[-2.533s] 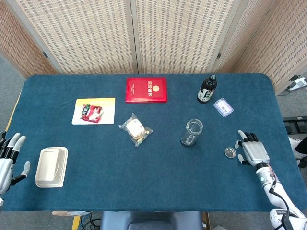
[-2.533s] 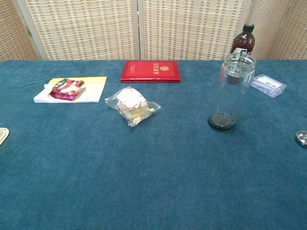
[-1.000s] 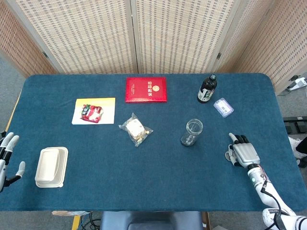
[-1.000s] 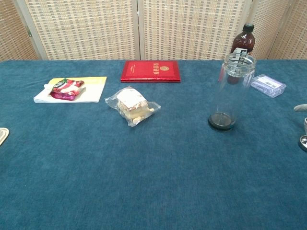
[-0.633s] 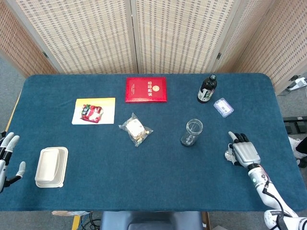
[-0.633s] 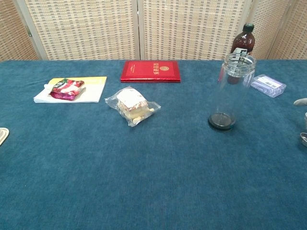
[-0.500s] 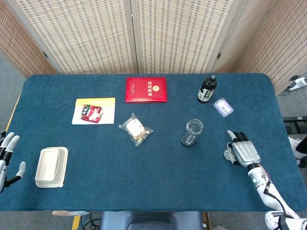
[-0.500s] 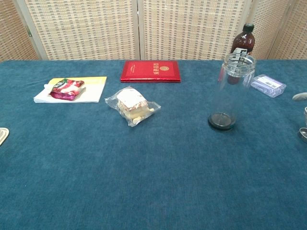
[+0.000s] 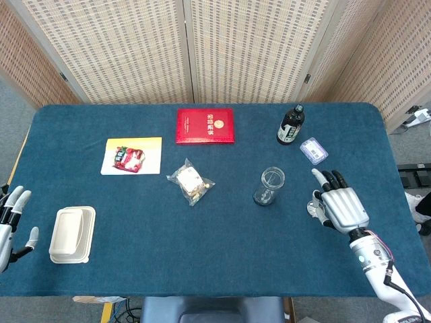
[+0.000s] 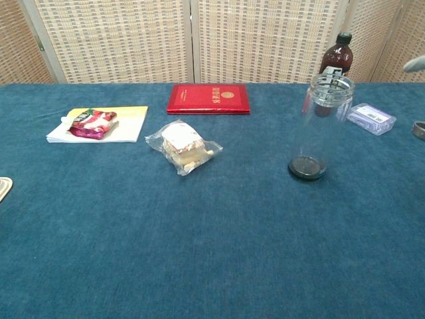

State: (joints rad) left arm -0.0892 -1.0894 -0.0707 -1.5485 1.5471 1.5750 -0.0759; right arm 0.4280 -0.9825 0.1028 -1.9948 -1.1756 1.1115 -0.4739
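Blue-clothed bench (image 9: 222, 269): tall clear glass jar (image 9: 270, 186) is stood upright and uncapped, right hand (image 9: 340, 205) is raised just right of it, and left hand (image 9: 12, 225) is held empty, fingers apart, off the left edge by the white foam clamshell box (image 9: 72, 234). The small round silvery metal lid (image 10: 419, 129) appears pinched at the right hand's thumb side, clear of the bench, other fingers spread. Lid is judged light, stiff and slick, so it is best gripped across opposite rim edges.
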